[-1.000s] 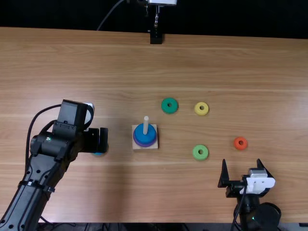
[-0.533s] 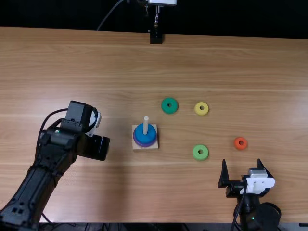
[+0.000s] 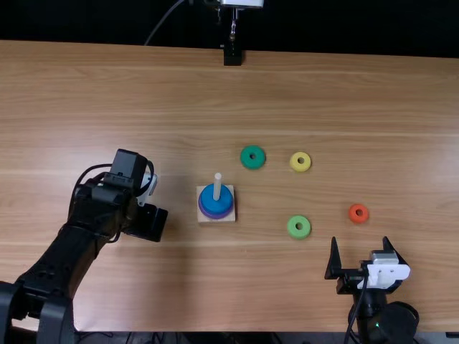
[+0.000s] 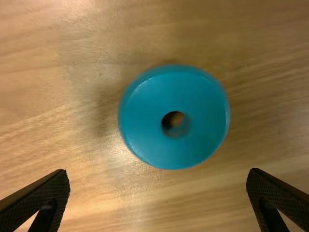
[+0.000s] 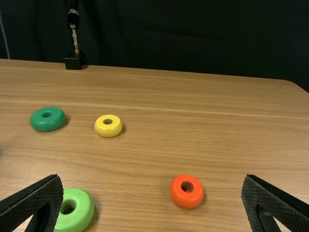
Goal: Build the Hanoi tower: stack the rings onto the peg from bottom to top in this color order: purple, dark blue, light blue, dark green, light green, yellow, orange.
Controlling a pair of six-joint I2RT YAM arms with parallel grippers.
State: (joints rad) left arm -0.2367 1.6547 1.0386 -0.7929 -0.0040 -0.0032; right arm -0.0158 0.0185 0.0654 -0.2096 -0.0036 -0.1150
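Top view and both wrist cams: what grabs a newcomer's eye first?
Probably the light blue ring, large in the left wrist view, lying on the table beyond the open left gripper. Next, the pale peg left of the top view's centre, dark blue ring over purple ring around it. Then the orange ring, bright on the right, just beyond the right gripper.

Here I am over a light brown wooden table [image 3: 344, 100], grain running side to side in my top view! And there, at its far edge, sits a small black block [image 3: 232, 56], a thin metal rod [image 3: 233, 29] standing up from it. Near that, a grey cable [image 3: 165, 18] curves against dark cloth [image 5: 193, 34] behind.
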